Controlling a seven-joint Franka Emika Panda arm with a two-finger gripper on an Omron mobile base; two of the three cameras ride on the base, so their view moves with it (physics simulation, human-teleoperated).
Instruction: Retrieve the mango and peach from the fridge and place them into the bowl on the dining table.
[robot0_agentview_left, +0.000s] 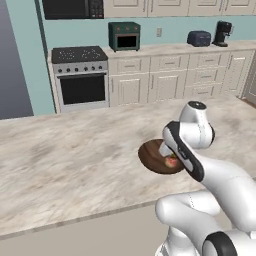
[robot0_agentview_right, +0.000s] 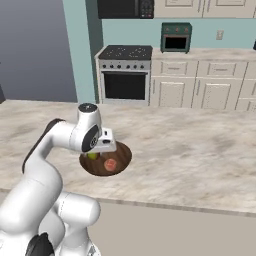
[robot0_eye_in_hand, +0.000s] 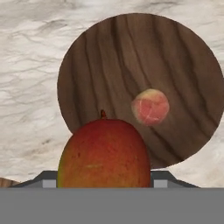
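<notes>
Your gripper (robot0_eye_in_hand: 105, 186) clamped on the mango (robot0_eye_in_hand: 104, 155), above the bowl (robot0_eye_in_hand: 113, 61), peach (robot0_eye_in_hand: 150, 106) inside, on dining table (robot0_agentview_left: 65, 160).

Teal wall (robot0_agentview_left: 75, 32), white cabinets (robot0_agentview_left: 165, 80), steel stove (robot0_agentview_left: 81, 77), green toaster oven (robot0_agentview_left: 124, 36)

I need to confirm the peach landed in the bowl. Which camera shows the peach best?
The hand view: the peach lies unobstructed on the bowl floor, beyond the mango held in the claw. The right base view shows it small but clear. In the left base view most of it shows beside the arm.
</notes>
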